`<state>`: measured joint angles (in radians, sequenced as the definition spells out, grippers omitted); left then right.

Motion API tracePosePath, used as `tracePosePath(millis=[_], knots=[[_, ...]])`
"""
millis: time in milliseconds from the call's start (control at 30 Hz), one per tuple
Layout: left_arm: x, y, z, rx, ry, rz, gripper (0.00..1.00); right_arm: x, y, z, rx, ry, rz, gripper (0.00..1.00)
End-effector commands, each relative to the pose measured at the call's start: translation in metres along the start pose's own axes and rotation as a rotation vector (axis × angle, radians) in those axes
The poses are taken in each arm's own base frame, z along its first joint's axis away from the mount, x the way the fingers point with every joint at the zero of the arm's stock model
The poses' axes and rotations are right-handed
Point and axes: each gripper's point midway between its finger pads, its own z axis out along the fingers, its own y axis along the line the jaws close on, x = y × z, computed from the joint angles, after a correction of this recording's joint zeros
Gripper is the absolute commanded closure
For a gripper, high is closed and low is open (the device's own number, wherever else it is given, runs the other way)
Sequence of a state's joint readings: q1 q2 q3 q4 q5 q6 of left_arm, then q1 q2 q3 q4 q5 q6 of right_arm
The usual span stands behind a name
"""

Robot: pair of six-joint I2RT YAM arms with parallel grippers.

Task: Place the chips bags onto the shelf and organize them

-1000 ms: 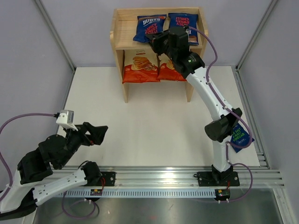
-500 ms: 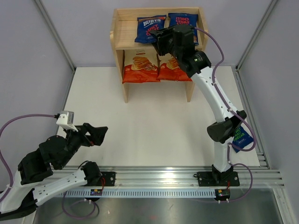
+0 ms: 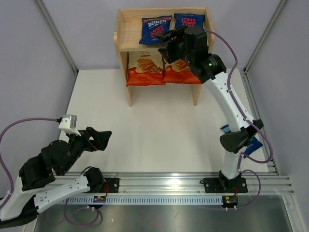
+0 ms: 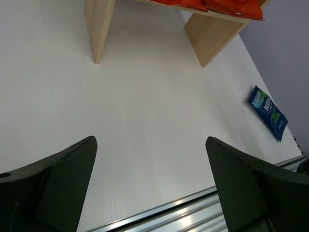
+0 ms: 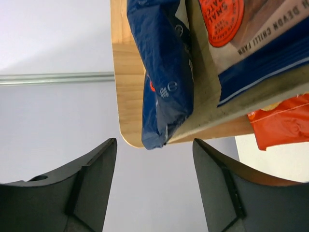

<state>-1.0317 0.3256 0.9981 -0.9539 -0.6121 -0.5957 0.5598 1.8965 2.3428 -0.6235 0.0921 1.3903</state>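
Right claw point(image 5: 154, 150) has spread open, freeing the blue bag point(image 3: 186, 20) on the shelf point(image 3: 126, 29); left claw point(image 4: 149, 140) gapes open, and the last bag point(image 4: 268, 112) waits on the worktop's point(image 3: 159, 121) near right.

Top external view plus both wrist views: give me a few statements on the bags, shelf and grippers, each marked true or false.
1. Two orange-red bags lie on the lower tier of the shelf. True.
2. All five bags are on the shelf. False: one blue bag lies on the table.
3. Two dark blue bags lie on the top tier. True.
4. The left gripper holds a bag. False: it is open and empty above the table.
5. The right gripper is at the top tier with its jaws apart, gripping nothing. True.
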Motion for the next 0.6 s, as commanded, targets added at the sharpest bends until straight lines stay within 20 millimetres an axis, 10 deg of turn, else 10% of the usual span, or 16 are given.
tracePosePath(millis=[0, 367, 433, 567], knots=[[0.002, -0.003, 0.005, -0.014, 0.013, 0.007, 0.01, 0.004, 0.028, -0.031, -0.088, 0.058, -0.031, 0.27], [0.01, -0.028, 0.029, 0.005, 0.052, -0.021, 0.01, 0.056, 0.011, -0.121, -0.253, 0.397, -0.501, 0.0], [0.018, -0.041, 0.041, 0.027, 0.076, -0.035, 0.01, 0.058, -0.04, -0.137, -0.14, 0.468, -0.681, 0.0], [0.038, -0.07, 0.068, 0.085, 0.118, -0.088, 0.01, -0.007, -0.127, -0.198, 0.164, 0.224, -0.917, 0.0]])
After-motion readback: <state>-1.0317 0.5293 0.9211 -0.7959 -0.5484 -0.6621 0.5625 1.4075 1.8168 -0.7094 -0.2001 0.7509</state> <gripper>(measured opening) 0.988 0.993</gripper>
